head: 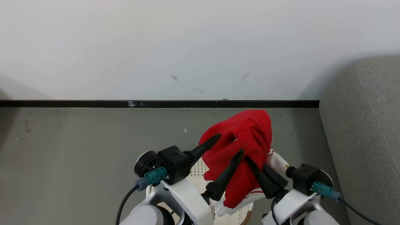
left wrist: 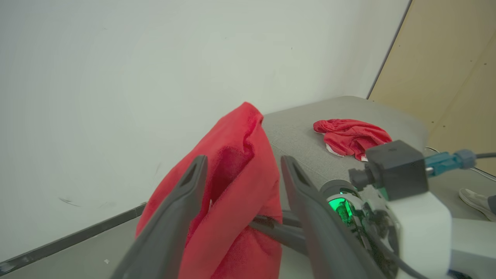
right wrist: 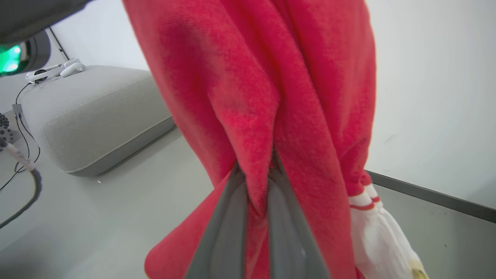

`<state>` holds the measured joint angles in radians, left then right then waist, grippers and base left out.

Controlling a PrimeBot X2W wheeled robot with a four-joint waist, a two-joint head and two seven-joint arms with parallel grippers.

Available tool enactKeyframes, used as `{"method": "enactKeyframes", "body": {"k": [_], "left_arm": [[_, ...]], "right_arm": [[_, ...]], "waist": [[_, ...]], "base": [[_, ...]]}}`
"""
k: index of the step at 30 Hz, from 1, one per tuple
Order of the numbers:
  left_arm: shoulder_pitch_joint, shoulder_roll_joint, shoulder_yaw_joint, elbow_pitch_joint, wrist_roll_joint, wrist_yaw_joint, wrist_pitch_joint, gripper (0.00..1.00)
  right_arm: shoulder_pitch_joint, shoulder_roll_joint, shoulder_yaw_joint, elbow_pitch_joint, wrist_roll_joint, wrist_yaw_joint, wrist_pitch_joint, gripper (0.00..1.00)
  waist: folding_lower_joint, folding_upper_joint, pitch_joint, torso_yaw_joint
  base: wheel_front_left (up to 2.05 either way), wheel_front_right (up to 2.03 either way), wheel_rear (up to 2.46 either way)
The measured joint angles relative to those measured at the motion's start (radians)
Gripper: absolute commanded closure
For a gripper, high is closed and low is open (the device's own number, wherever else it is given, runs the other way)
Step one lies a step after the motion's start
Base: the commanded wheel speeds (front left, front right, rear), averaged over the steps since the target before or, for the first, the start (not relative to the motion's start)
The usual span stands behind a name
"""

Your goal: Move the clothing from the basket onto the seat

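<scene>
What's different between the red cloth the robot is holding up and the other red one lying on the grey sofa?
The held garment hangs bunched in the air, pinched in the right hand; the other garment lies crumpled on the sofa. The held garment is not yet on the sofa; the other garment already rests there, touching no hand. Both are bright red with white trim.

Bright, even, diffuse light is seen throughout. Soft shadows are cast on the wall (head: 200, 47) at 9 o'clock and, by the seat (head: 362, 125), at 3 o'clock. Left gripper (left wrist: 243, 159) at 6 o'clock and clothing (right wrist: 248, 97) are blurred near the lens. Wrist-view edges are mildly distorted.
</scene>
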<state>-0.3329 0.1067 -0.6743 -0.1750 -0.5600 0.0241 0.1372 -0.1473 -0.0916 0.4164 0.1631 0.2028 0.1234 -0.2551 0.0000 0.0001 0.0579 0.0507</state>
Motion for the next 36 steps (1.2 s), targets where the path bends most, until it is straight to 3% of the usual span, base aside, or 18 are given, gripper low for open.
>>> {"method": "enactKeyframes", "body": {"k": [11, 36], "left_arm": [[0.074, 0.031, -0.013, -0.005, 0.015, -0.002, -0.08, 0.0], [0.18, 0.067, -0.016, 0.026, 0.015, -0.02, -0.175, 0.0]], "right_arm": [[0.001, -0.018, -0.09, -0.037, 0.0, 0.0, 0.0, 1.0], [0.048, -0.034, -0.099, -0.091, -0.001, 0.0, 0.009, 1.0]], "waist": [[0.0, 0.0, 0.003, -0.037], [0.0, 0.0, -0.048, -0.11]], "base": [[0.0, 0.0, 0.0], [0.0, 0.0, 0.0]]}}
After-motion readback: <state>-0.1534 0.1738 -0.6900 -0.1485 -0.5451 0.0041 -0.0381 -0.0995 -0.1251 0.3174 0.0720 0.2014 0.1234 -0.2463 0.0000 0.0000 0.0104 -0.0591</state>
